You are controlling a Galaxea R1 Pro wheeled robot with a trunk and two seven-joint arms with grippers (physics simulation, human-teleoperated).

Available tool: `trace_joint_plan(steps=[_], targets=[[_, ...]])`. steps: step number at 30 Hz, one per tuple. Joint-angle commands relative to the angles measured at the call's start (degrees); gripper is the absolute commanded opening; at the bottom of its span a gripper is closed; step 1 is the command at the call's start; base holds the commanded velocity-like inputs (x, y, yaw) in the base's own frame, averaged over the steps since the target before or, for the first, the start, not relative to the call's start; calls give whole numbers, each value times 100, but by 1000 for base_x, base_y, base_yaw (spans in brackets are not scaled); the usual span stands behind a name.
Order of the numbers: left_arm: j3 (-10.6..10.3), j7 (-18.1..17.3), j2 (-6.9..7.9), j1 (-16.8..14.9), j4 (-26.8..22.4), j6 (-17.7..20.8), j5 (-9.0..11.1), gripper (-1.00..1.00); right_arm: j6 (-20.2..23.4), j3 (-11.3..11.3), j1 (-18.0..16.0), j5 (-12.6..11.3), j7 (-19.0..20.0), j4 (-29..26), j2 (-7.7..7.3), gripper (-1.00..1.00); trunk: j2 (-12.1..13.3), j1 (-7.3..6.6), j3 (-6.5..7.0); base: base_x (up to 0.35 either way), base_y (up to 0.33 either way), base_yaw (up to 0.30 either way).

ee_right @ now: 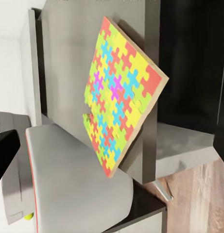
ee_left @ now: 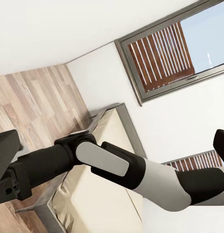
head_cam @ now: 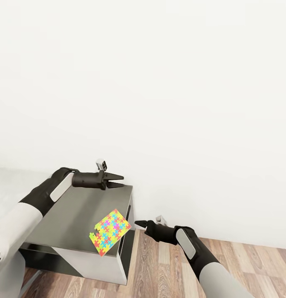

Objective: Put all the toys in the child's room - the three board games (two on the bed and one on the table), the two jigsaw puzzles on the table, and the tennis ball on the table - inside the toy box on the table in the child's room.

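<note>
A jigsaw puzzle (head_cam: 110, 231) overhung the dark grey cabinet (head_cam: 72, 211)'s near right corner, above the wood-plank floor (head_cam: 225, 265). The left gripper (head_cam: 118, 181) hovered with fingers parted by the white wall (head_cam: 159, 82). Whether the right gripper (head_cam: 139, 224) was parted, I could not tell.

both arms are pale grey-white tubes ending in black forearm sleeves with light grey oval panels; each black gripper, left gripper (head_cam: 118, 181) and right gripper (head_cam: 139, 224), has tapered fingers and a small grey wrist block.

Open air over wood floor (head_cam: 225, 265); dark cabinet (head_cam: 77, 207) beside.
</note>
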Motion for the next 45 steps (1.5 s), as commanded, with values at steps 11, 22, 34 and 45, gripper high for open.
trace_joint_plan(steps=[11, 22, 34, 45], targets=[[-16, -18, -1, -8, 2, 33, 19, 100, 21, 3, -4, -4, 11, -3, -16, 100, -450, 244, -206, 0, 0, 0], [-25, -18, 4, -8, 2, 33, 19, 100, 10, 3, -4, 16, 8, -5, 2, 100, -892, 485, -404, 0, 0, 0], [-25, -16, 17, -8, 2, 33, 19, 100, 4, 3, -4, 3, 20, -18, 9, 100, -1373, 749, -619, 0, 0, 0], [-25, -18, 17, -8, 2, 33, 19, 100, 7, 3, -4, 0, 37, -21, 7, 100, -1613, 881, -727, 0, 0, 0]])
